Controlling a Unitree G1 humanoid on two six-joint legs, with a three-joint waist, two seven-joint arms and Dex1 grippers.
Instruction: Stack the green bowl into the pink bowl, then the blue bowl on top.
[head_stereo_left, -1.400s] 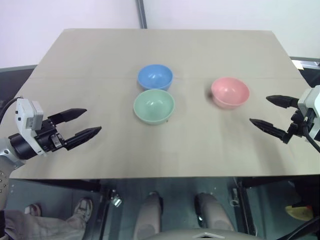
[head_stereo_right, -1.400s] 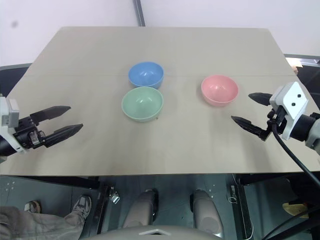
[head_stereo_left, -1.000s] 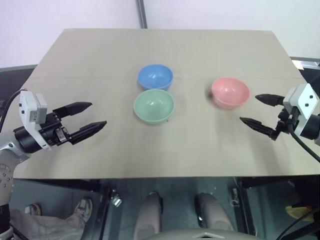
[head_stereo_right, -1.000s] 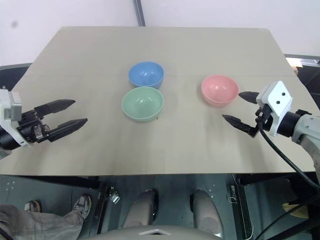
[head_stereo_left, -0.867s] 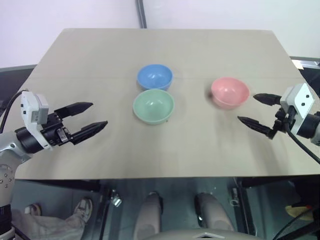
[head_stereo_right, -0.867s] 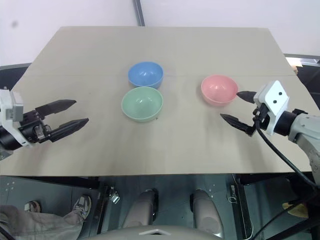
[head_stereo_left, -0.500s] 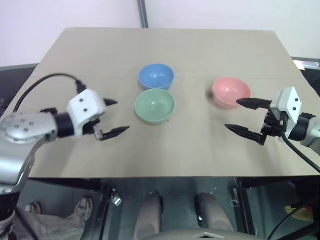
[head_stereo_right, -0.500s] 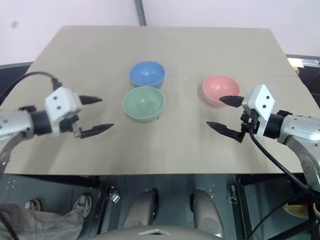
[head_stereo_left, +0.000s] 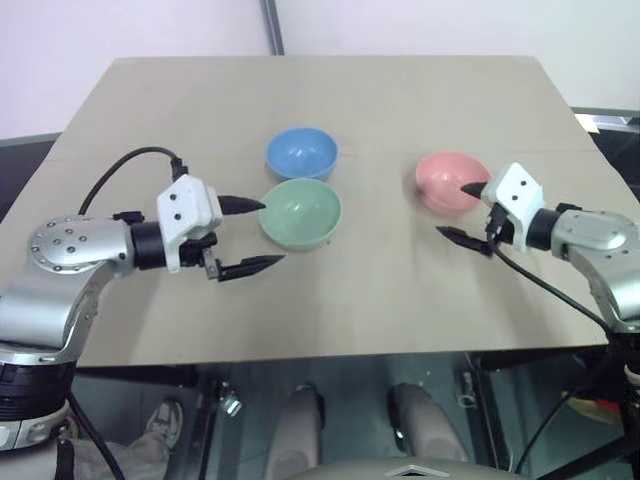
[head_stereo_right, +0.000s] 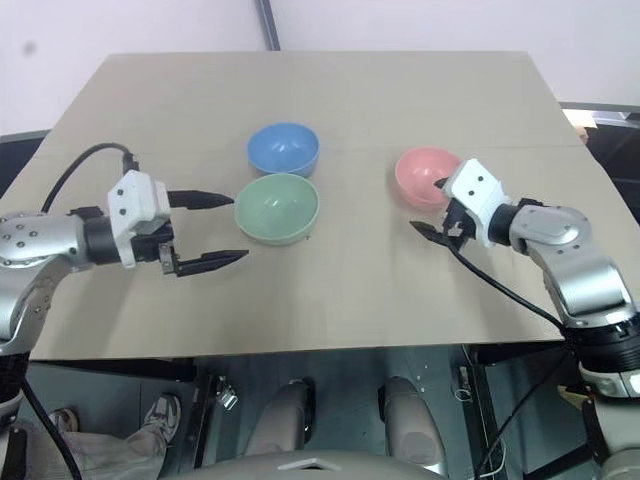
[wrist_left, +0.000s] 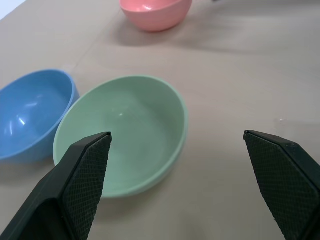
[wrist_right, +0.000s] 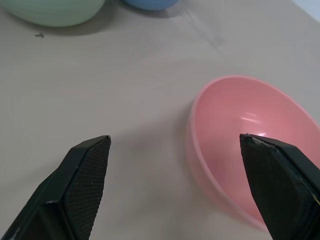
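Left eye view, L to R: my left gripper (head_stereo_left: 250, 236) gapes wide, empty, beside green bowl (head_stereo_left: 301, 212); blue bowl (head_stereo_left: 301, 153) just behind. Pink bowl (head_stereo_left: 452, 181) sits apart; right gripper (head_stereo_left: 462, 211) wide, straddling its rim. Nothing stacked yet.

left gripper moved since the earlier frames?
Yes. The left gripper has come in from the table's left edge toward the green bowl; one finger is now at its rim, jaws open.
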